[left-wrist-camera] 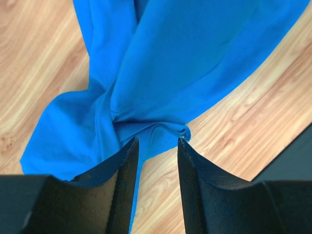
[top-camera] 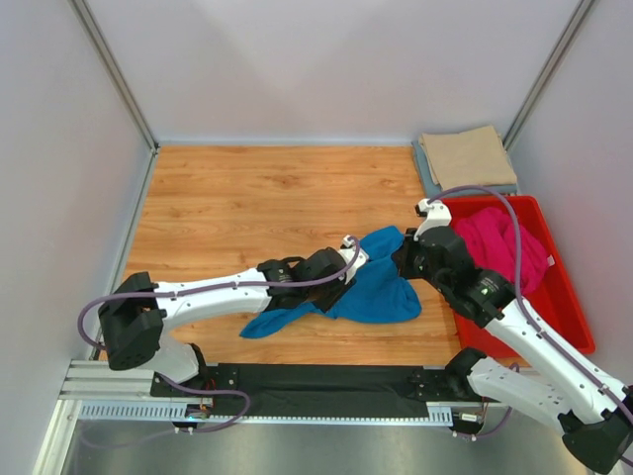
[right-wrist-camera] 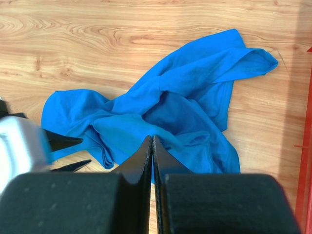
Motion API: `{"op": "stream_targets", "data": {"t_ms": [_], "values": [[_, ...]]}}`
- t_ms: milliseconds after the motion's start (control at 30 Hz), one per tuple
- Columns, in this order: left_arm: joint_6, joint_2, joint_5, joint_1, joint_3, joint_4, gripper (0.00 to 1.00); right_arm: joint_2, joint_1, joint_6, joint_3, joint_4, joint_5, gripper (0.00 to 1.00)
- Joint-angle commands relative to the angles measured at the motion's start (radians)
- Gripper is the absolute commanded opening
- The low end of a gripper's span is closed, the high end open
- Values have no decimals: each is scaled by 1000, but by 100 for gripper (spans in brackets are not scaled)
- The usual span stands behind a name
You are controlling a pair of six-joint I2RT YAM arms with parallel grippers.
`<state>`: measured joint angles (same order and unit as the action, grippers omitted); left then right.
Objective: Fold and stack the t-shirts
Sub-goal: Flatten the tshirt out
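Observation:
The bright blue t-shirt [top-camera: 381, 287] lies crumpled on the wooden table, near the front middle. My left gripper [top-camera: 348, 259] is part open over its middle. In the left wrist view the left gripper [left-wrist-camera: 157, 140] has a bunched fold of the blue shirt [left-wrist-camera: 185, 63] just past its tips, with nothing held. My right gripper [top-camera: 404, 259] is over the shirt's right side. In the right wrist view the right gripper [right-wrist-camera: 152, 138] is shut and empty above the blue cloth [right-wrist-camera: 185, 92]. The magenta shirt [top-camera: 504, 247] lies in the red bin. The tan shirt [top-camera: 465, 156] lies folded on the grey-blue shirt [top-camera: 428, 176].
The red plastic bin [top-camera: 569, 307] stands at the right edge beside the right arm. The folded stack sits in the back right corner. White walls enclose the table [top-camera: 247, 198] on three sides. A black strip runs along the front edge.

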<state>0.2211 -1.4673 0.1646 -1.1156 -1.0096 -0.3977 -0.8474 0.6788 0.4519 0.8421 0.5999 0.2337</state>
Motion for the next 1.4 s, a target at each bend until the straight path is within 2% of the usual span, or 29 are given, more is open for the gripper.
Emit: {"op": "stream_targets", "data": {"t_ms": [0, 300, 600, 700, 733, 767, 833, 967, 1100, 1267, 1367], "values": [[-60, -48, 21, -1, -30, 25, 45, 14, -4, 7, -5, -45, -7, 0], [-20, -93, 125, -1, 2, 34, 45, 22, -7, 7, -9, -42, -11, 0], [14, -114, 113, 0, 45, 88, 44, 28, -7, 19, -11, -34, -7, 0], [26, -110, 133, 0, 42, 82, 30, 28, -5, 21, -8, -26, -1, 0], [37, -99, 141, -1, 42, 77, 14, 30, -5, 21, -6, -19, 4, 0], [44, -87, 163, -1, 42, 69, 9, 31, -7, 21, -3, -15, 9, 0], [83, -19, 212, 0, 29, 22, 0, 33, -7, 30, 3, 23, 64, 0], [167, 161, 265, 11, -17, -174, 0, 41, -68, 62, 34, 116, 150, 0], [308, 291, 219, 129, -23, -337, 0, 71, -93, 80, 66, 207, 186, 0], [371, 445, 138, 226, 38, -420, 0, 100, -93, 122, 107, 340, 253, 0], [408, 461, 127, 301, 60, -487, 0, 120, -93, 128, 121, 365, 243, 0]]}}
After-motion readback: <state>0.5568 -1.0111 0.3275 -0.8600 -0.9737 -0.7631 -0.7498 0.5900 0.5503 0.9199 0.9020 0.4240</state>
